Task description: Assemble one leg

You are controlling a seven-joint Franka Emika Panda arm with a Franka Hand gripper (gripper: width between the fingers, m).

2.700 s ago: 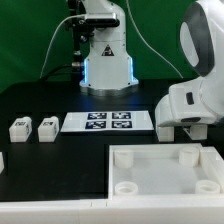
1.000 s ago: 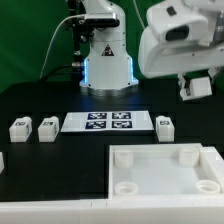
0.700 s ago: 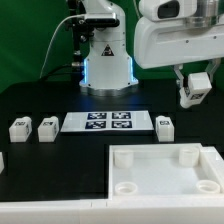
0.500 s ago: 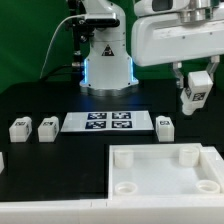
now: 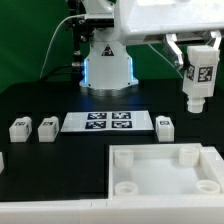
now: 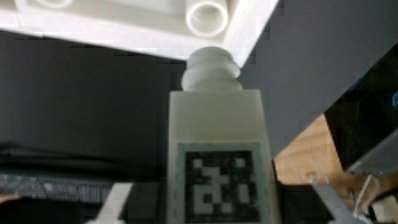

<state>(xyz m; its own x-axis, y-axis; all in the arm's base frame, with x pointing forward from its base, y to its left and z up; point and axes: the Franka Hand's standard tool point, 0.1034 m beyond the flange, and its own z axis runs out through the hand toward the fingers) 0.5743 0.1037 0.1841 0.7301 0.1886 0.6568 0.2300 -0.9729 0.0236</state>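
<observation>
My gripper (image 5: 199, 58) is shut on a leg (image 5: 200, 75), a small white block with a black-and-white tag facing the exterior camera. It holds the leg upright in the air at the exterior view's right, above the far right part of the white tray (image 5: 165, 172). In the wrist view the leg (image 6: 217, 130) fills the middle, between my fingers (image 6: 114, 203), its rounded peg end toward the tray (image 6: 151, 30). Three more legs lie on the table: two at the left (image 5: 19, 128) (image 5: 47, 128) and one right of the marker board (image 5: 165, 125).
The marker board (image 5: 108, 122) lies at the table's middle. The arm's base (image 5: 108, 62) stands behind it. The tray has round corner sockets (image 6: 208, 14). A white part shows at the left edge (image 5: 2, 160).
My gripper has risen from the table at the right with the leg in it. Over the last second the leg has turned upright, its tag now facing the exterior camera.
</observation>
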